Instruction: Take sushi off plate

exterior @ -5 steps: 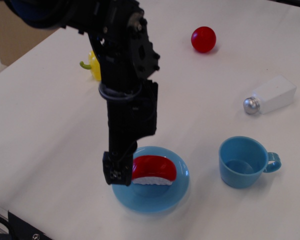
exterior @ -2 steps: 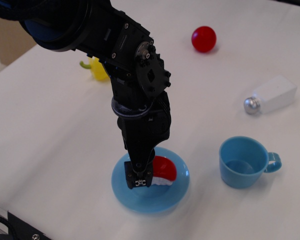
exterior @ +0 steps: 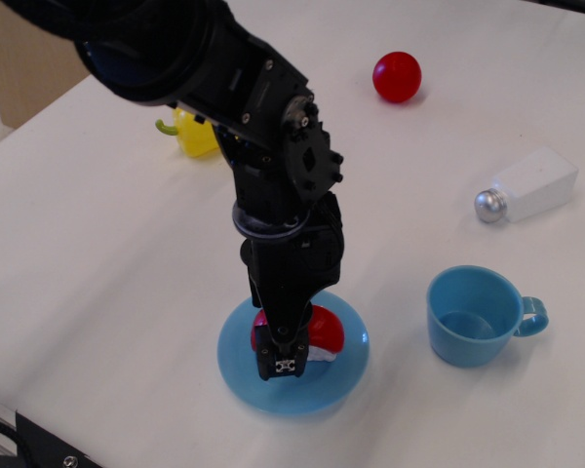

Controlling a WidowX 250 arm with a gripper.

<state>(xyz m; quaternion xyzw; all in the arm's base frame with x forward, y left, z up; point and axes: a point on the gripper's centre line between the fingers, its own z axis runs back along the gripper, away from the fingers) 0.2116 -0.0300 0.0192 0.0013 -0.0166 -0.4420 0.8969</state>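
observation.image: tool (exterior: pixel 283 363) over sushi (exterior: pixel 327 330), plate (exterior: pixel 346 375)

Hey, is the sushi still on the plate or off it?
On it. The sushi sits inside the plate rim, with the gripper down over its left part.

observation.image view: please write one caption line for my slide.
Gripper lowered over the sushi on the blue plate, with a blue cup beside it.

— How's the light?
— Bright, even, from overhead — soft shadows under the cup (exterior: pixel 475 315) and red ball (exterior: pixel 397 76), small glints on the plate (exterior: pixel 343 374).
— Sharpness?
— Slightly soft throughout; white table (exterior: pixel 97 253) nearly washed out.
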